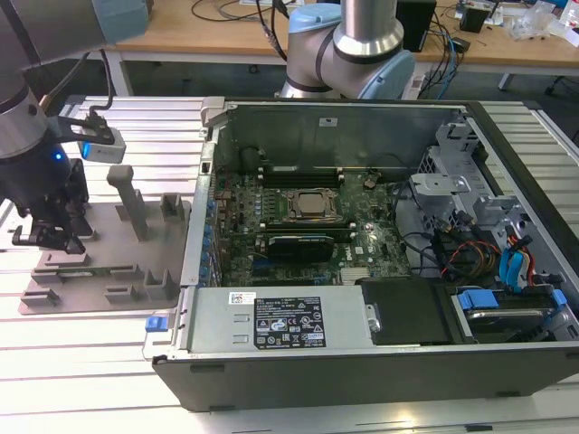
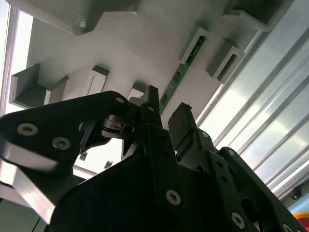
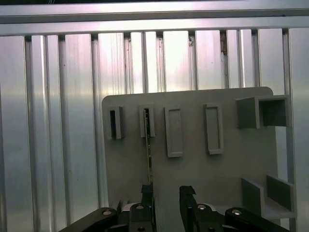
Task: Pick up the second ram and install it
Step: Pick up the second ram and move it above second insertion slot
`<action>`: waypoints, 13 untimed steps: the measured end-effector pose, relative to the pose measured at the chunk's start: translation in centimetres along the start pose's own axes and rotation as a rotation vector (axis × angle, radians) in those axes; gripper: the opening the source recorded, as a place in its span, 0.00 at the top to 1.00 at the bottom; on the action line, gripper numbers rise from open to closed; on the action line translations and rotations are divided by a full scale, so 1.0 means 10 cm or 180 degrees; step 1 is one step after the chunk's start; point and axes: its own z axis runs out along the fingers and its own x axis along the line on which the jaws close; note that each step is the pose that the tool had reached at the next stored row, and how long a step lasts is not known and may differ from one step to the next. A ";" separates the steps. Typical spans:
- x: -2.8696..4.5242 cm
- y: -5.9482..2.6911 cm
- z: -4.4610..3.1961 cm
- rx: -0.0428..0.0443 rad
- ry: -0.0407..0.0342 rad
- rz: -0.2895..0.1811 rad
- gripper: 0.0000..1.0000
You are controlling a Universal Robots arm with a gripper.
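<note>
Step in hand: judged to be the approach for the grasp; the gripper (image 3: 166,191) hung low over the grey holder tray (image 3: 193,179), at the exterior view's left.
Task item: the second ram (image 3: 147,145) stood on its long edge in a narrow slot of the tray, apart from the gripper; it showed as a thin green strip in the second wrist view (image 2: 181,72).
Jaws: parted by a moderate gap, with nothing held between them.
Alignment: in the first wrist view the stick ran in line with one finger (image 3: 146,195) rather than with the middle of the gap.
Doing it well: in my judgement the gap should be centred across the stick's thin edge first, with the pads square to its flat faces and closing on the board, not the chips.
Edges: the tray's upright blocks and a tall post (image 1: 127,194) stood near the gripper; the slot walls flanked the stick closely.
Open room: free space lay above the tray. The computer case (image 1: 362,344) wall rose between the tray and the motherboard (image 1: 298,226), at the exterior view's right.
</note>
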 end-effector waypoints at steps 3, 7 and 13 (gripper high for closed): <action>0.001 0.000 0.024 0.0000 0.0000 0.0000 0.64; 0.002 0.000 0.062 0.0000 0.0000 0.0000 0.64; 0.079 0.000 0.135 0.0000 0.0000 0.0000 0.64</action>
